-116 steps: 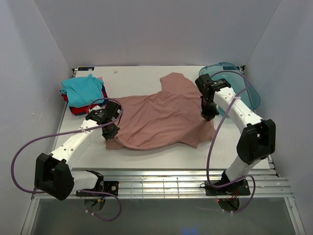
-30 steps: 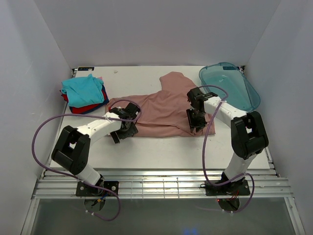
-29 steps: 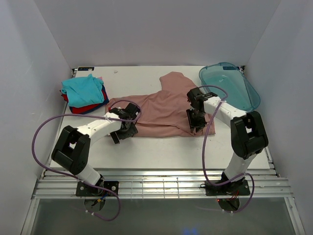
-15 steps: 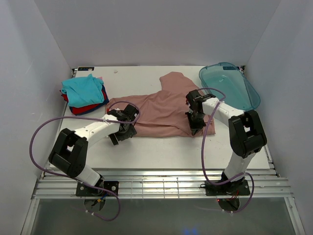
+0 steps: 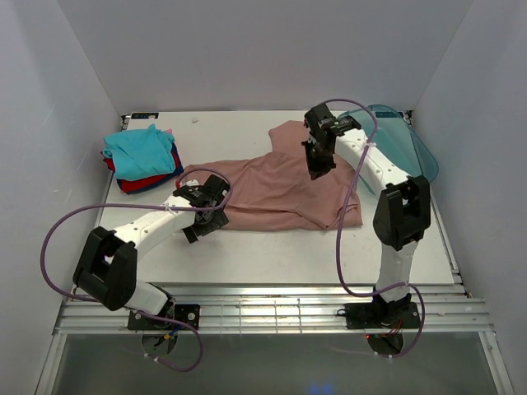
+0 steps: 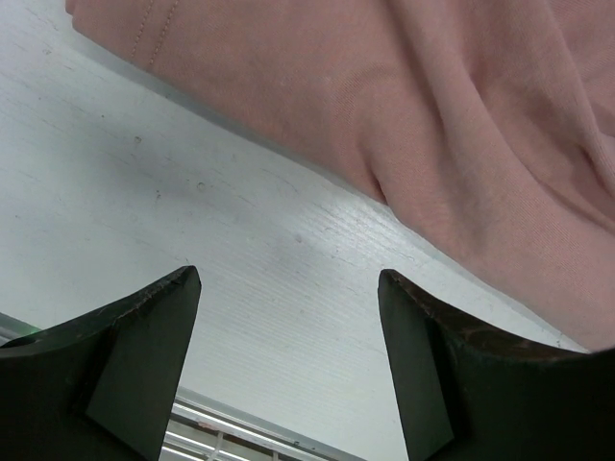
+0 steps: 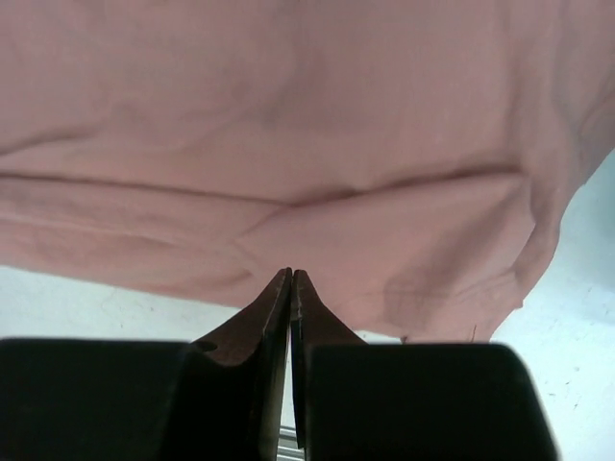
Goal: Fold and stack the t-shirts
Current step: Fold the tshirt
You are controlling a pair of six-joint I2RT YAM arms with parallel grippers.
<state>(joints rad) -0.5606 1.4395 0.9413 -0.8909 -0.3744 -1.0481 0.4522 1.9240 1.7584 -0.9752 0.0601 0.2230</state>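
Note:
The dusty-pink t-shirt (image 5: 272,185) lies spread across the middle of the table, its near part doubled over. My left gripper (image 5: 196,226) hangs open just off the shirt's near-left edge; in the left wrist view its fingers (image 6: 154,355) frame bare table, with the pink t-shirt (image 6: 432,125) just beyond them. My right gripper (image 5: 317,169) is raised over the shirt's far right part. Its jaws are shut with nothing between them. In the right wrist view the gripper (image 7: 290,276) looks down on the pink cloth (image 7: 288,125). Folded teal (image 5: 136,146), dark-blue (image 5: 170,168) and red (image 5: 140,183) t-shirts are stacked at the far left.
A translucent blue-green tray (image 5: 412,152) sits at the far right corner, partly behind my right arm. White walls close in on three sides. A metal grille (image 5: 272,309) runs along the table's near edge.
My right gripper has swung toward the far side. The left arm has shifted slightly and its gripper has opened.

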